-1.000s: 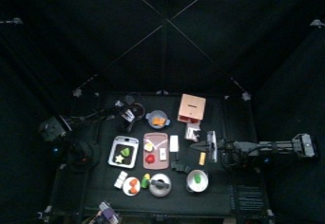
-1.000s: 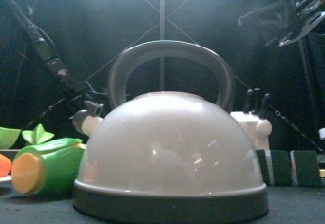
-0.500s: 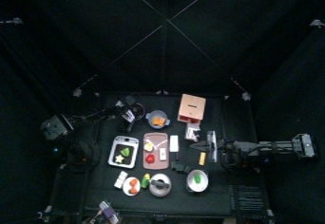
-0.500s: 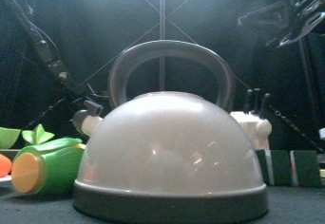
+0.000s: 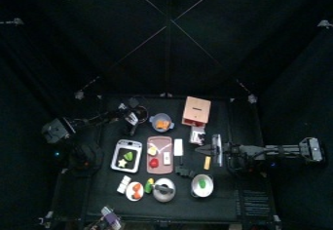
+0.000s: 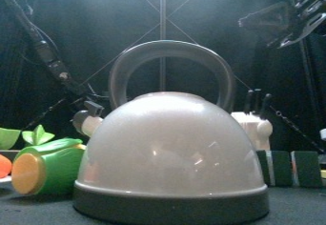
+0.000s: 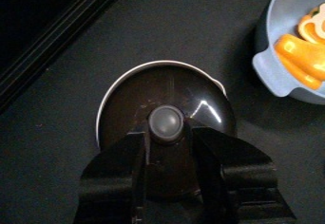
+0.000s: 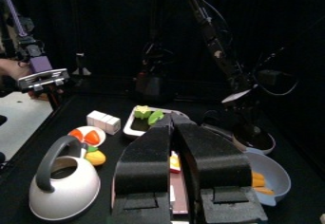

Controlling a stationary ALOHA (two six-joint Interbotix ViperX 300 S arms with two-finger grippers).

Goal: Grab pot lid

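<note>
The pot lid (image 7: 140, 100) is a round black disc with a pale knob (image 7: 166, 121) and lies on top of a pan. My left gripper (image 7: 168, 138) hangs right over it, open, with one jaw on each side of the knob. In the top view the lid (image 5: 134, 114) sits at the table's back left under the left gripper (image 5: 131, 111). My right gripper (image 8: 181, 128) is shut and holds nothing. It rests over the table's right side (image 5: 205, 154), far from the lid.
A blue-grey pot (image 7: 298, 38) with orange contents stands close beside the lid (image 5: 160, 122). A white kettle (image 6: 173, 153) fills the front view. A pink box (image 5: 198, 108), a white tray (image 5: 128, 155) and a green-filled bowl (image 5: 202, 185) stand around the table.
The left arm has shifted slightly at the back left. The right arm and the things on the table have stayed where they were.
</note>
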